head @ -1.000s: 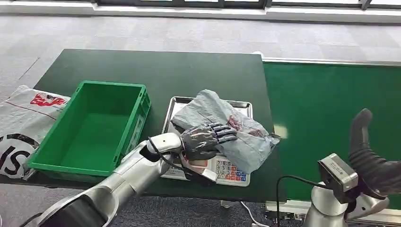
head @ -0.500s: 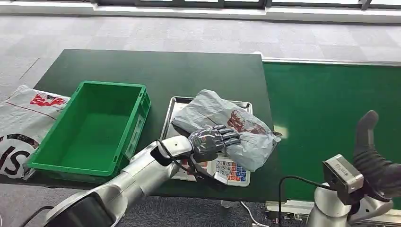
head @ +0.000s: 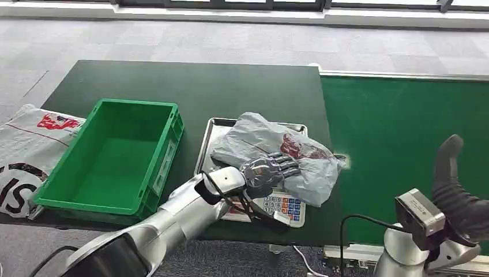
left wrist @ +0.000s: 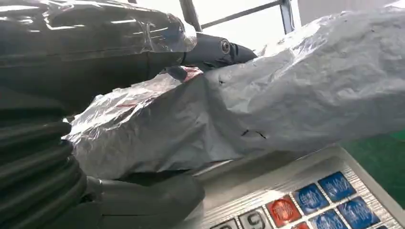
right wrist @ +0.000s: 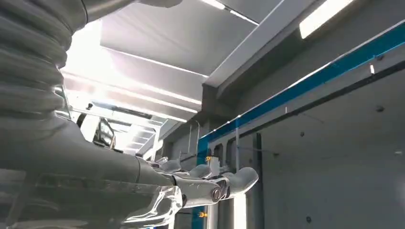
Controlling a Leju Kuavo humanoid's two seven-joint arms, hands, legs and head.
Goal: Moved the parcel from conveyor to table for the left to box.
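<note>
Since a second ago your left hand point(head: 266, 172) has slid further right across the grey parcel point(head: 275, 154), and the parcel has shifted a little right with it.

You now see the parcel lying on the steel tray point(head: 211, 137) of the scale point(head: 282, 209), on the dark table point(head: 190, 86) just right of the green box point(head: 115, 158); one corner hangs toward the green conveyor point(head: 403, 127). Your left hand rests on the parcel's near side with its fingers point(head: 285, 164) spread flat on top; in the left wrist view the thumb point(left wrist: 157, 198) sits under the parcel's point(left wrist: 286, 95) edge, next to the scale's keypad point(left wrist: 315, 200). Your right hand point(head: 455, 190) is raised over the conveyor's near edge, touching nothing; it is open. A white printed bag point(head: 26, 150) lies left of the box.
</note>
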